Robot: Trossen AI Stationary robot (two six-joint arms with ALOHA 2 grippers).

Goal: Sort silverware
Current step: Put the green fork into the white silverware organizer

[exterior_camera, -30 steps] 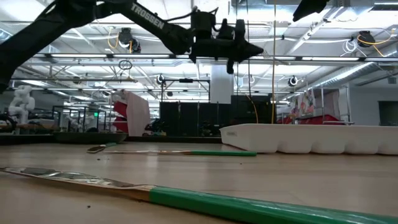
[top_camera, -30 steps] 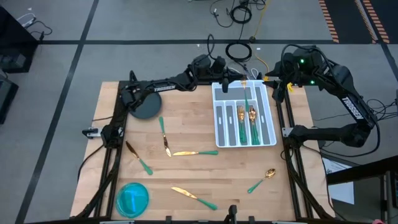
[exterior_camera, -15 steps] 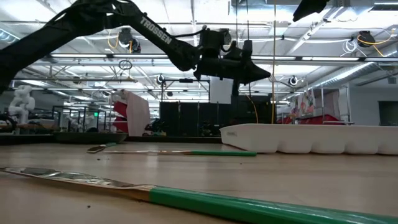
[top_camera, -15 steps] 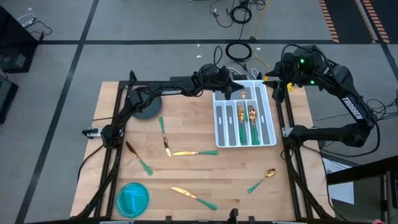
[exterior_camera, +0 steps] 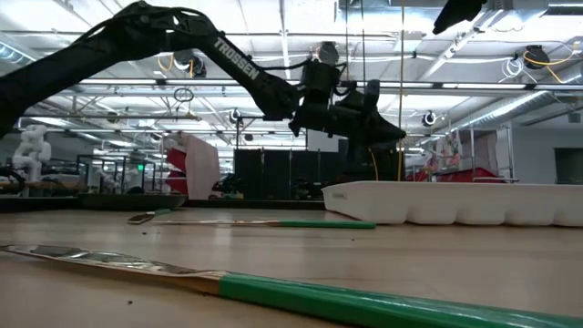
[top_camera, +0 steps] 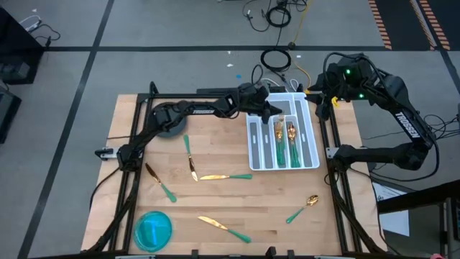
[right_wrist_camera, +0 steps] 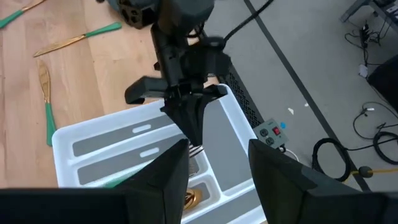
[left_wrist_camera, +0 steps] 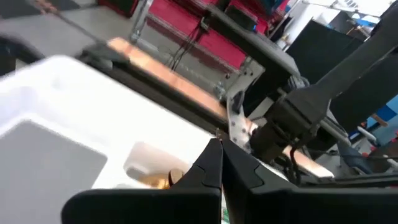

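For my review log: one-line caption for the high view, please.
Left gripper shut above the white slotted tray, right gripper waiting beside it; five gold-headed, green-handled utensils lie on the wooden table.

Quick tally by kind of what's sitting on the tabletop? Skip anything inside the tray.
Loose silverware pieces: 5
White slotted tray: 1
Blue round dish: 1
Dark round disc: 1
Total: 8
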